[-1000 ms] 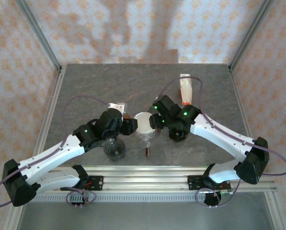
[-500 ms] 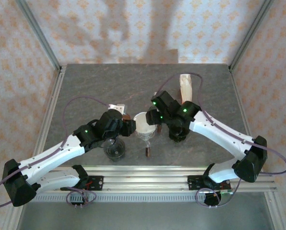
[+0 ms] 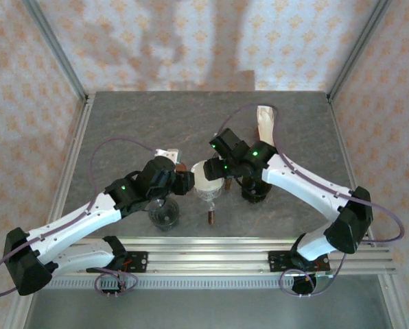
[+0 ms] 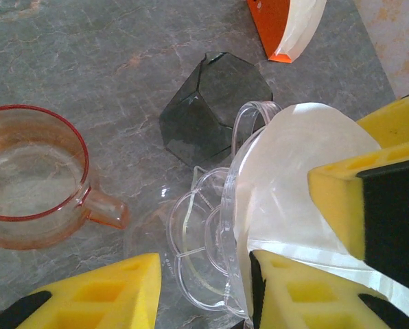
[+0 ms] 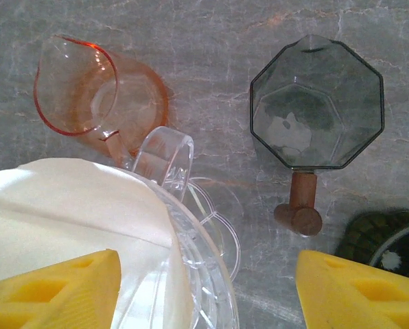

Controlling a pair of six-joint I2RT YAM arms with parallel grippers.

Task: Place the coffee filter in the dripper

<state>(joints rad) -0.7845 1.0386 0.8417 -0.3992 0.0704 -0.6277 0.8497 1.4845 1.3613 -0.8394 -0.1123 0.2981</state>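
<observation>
The clear plastic dripper (image 3: 206, 181) stands mid-table with the white coffee filter (image 3: 204, 174) inside its cone. In the left wrist view the filter (image 4: 294, 178) lines the dripper (image 4: 211, 240). My left gripper (image 4: 204, 296) is partly closed, the dripper's rim between its fingers. My right gripper (image 5: 204, 288) is wide open across the dripper's rim (image 5: 197, 274), its left finger (image 5: 60, 291) lying on the filter (image 5: 74, 205). From above, the left gripper (image 3: 187, 182) and the right gripper (image 3: 221, 169) flank the dripper.
A pink glass pitcher (image 5: 95, 96) and a smoky octagonal cup (image 5: 316, 103) with a wooden handle (image 5: 299, 205) stand close to the dripper. A dark round object (image 3: 256, 190) sits under the right arm. The orange-and-white filter pack (image 3: 265, 125) lies at the back right.
My right arm has swung back and to the left, bringing its gripper further over the dripper and covering the near end of the filter pack. The left arm has barely shifted.
</observation>
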